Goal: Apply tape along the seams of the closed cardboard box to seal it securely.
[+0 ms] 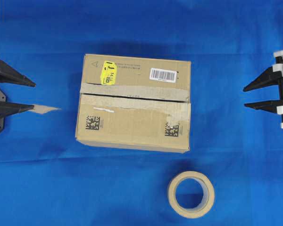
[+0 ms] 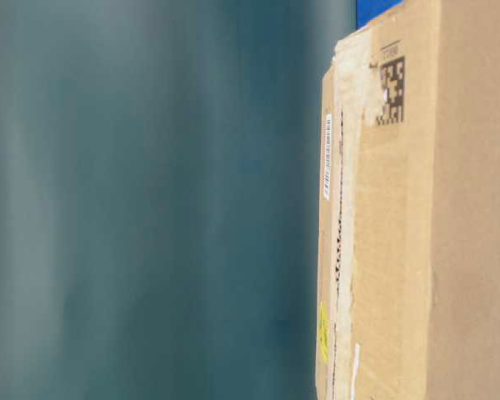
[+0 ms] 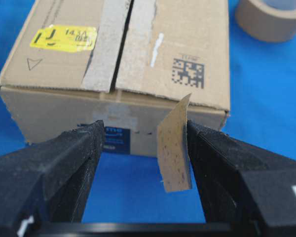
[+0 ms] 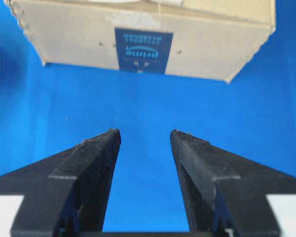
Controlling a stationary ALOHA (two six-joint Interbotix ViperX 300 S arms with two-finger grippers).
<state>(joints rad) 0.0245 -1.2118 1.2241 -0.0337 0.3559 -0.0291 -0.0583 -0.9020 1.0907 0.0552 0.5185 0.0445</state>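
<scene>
The brown cardboard box (image 1: 133,127) stands mid-table with its flaps closed. Its dark seam (image 1: 132,97) runs along the top between pale torn tape bands. The box also shows in the left wrist view (image 3: 54,111), with the seam (image 3: 121,49) facing me. My left gripper (image 1: 34,96) is open, left of the box and apart from it. A short tan tape strip (image 1: 46,109) sticks to the inner face of one finger (image 3: 222,163) and hangs free (image 3: 173,148); the other finger does not touch it. My right gripper (image 1: 244,97) is open and empty to the right of the box (image 4: 144,132).
A cream tape roll (image 1: 191,194) lies flat on the blue cloth in front of the box's right corner; it also shows in the left wrist view (image 3: 269,19). The table-level view shows only the box (image 2: 450,250) beside a blurred grey surface.
</scene>
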